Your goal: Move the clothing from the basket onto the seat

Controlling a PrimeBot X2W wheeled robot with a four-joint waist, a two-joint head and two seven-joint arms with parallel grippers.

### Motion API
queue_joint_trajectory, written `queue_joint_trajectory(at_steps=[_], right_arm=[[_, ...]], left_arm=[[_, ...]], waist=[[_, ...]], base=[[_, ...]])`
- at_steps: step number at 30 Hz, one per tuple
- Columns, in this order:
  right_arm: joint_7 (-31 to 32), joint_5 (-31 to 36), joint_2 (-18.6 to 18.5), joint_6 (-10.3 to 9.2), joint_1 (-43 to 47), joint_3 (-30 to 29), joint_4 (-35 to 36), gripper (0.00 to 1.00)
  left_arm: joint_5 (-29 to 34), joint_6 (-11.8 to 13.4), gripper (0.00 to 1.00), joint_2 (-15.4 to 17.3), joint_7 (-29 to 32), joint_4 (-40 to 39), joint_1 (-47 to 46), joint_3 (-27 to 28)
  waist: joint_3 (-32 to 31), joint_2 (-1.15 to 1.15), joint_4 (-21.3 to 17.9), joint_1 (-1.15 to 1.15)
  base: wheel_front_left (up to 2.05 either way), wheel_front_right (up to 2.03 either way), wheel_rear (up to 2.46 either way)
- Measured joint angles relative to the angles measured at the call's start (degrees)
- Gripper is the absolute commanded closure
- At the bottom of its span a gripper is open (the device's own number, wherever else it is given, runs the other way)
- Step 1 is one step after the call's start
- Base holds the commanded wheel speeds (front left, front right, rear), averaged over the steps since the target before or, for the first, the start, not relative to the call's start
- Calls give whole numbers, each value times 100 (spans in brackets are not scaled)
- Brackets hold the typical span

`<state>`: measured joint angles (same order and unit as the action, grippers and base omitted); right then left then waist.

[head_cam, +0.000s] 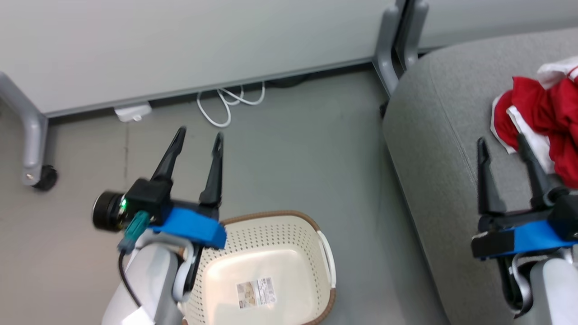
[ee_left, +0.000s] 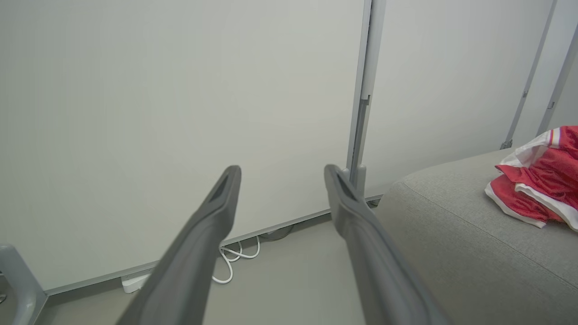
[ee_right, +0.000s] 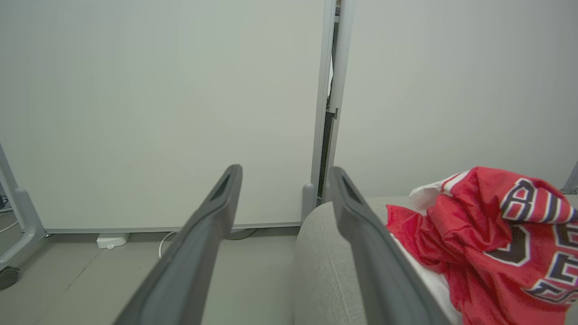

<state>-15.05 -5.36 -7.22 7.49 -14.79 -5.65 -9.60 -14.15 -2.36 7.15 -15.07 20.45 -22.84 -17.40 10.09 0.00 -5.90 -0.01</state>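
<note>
The red clothing (head_cam: 544,117) with white trim lies crumpled on the grey seat (head_cam: 442,135) at the right; its lettered jersey (ee_right: 501,239) is close in the right wrist view, and the pile (ee_left: 537,189) rests on the cushion in the left wrist view. The cream basket (head_cam: 266,266) stands on the floor at the bottom centre, nothing in it but its label. My left gripper (head_cam: 198,137) hovers open just left of the basket, above its rim. Above the seat, just left of the clothing, my right gripper (head_cam: 501,144) is open and holds nothing.
A pale partition wall (head_cam: 180,45) runs along the back, with a grey wheeled leg (head_cam: 31,144) at the left and upright posts (head_cam: 397,40) near the seat's corner. A white cable (head_cam: 226,106) and a white adapter (head_cam: 133,112) lie at the wall's base.
</note>
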Motion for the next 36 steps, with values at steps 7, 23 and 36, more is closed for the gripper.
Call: queue_joint_trajectory(at_steps=[7, 23, 36], right_arm=[[1, -26, 141, 0, 344, 220, 92, 0], [1, 15, 343, 0, 981, 210, -211, 0], [1, -15, 417, 0, 1062, 248, -471, 0]], left_arm=[[188, -19, 0, 19, 0, -164, 697, 654], [531, -233, 0, -287, 0, -272, 1637, 1395], [670, -309, 0, -396, 0, -208, 1778, 1713]], waist=[[-423, 0, 322, 0], [-912, 0, 718, 1], [-959, 0, 753, 1]], base=[[0, 0, 0], [0, 0, 0], [0, 0, 0]])
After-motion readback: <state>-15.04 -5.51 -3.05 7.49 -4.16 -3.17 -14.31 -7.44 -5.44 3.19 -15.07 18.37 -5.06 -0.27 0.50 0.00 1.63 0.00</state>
